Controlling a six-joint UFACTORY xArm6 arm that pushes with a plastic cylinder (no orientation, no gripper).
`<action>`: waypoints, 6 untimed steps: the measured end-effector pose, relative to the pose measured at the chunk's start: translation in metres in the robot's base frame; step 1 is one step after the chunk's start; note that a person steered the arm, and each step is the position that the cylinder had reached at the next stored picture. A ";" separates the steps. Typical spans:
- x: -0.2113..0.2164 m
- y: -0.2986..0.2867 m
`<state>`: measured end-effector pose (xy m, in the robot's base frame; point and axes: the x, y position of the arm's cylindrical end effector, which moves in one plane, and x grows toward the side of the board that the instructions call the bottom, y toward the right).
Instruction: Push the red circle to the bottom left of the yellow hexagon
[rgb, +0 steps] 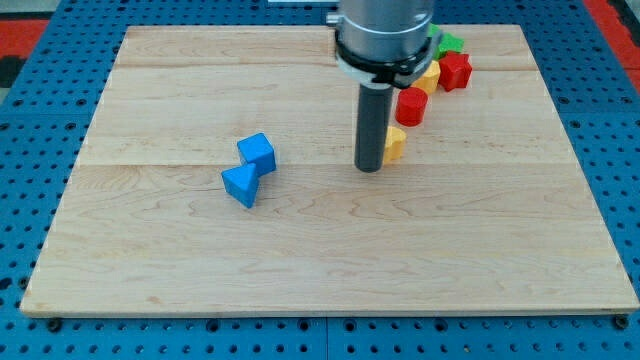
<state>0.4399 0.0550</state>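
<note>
My tip (369, 168) rests on the wooden bench (320, 260), just at the view's left of a small yellow block (395, 144) that the rod partly hides; its shape cannot be made out, so I cannot say whether it is the yellow hexagon. I carry no fingers, only this straight dark rod, so nothing is spread or pinched.

The red circle (411, 105) stands above and to the view's right of that yellow block, close to it, with the rod's housing overlapping its left edge. Further toward the view's top right lie a second yellow block (428, 78), a red block (456, 71) of star-like outline and a green block (449, 43), all bunched together. A blue cube (258, 152) and a blue triangle (240, 186) sit touching each other, well apart at the view's left.

Step in hand, as I judge it: approach, not yet contact with the red circle. My tip is on the wrong side for the push, below and left of the circle. The next move calls for passing round to the circle's upper right, then driving it down and leftward past the yellow hexagon. The risk is nudging the neighbouring yellow block or the cluster on the way.
</note>
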 end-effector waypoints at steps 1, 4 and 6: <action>-0.036 -0.005; -0.007 0.058; -0.093 0.073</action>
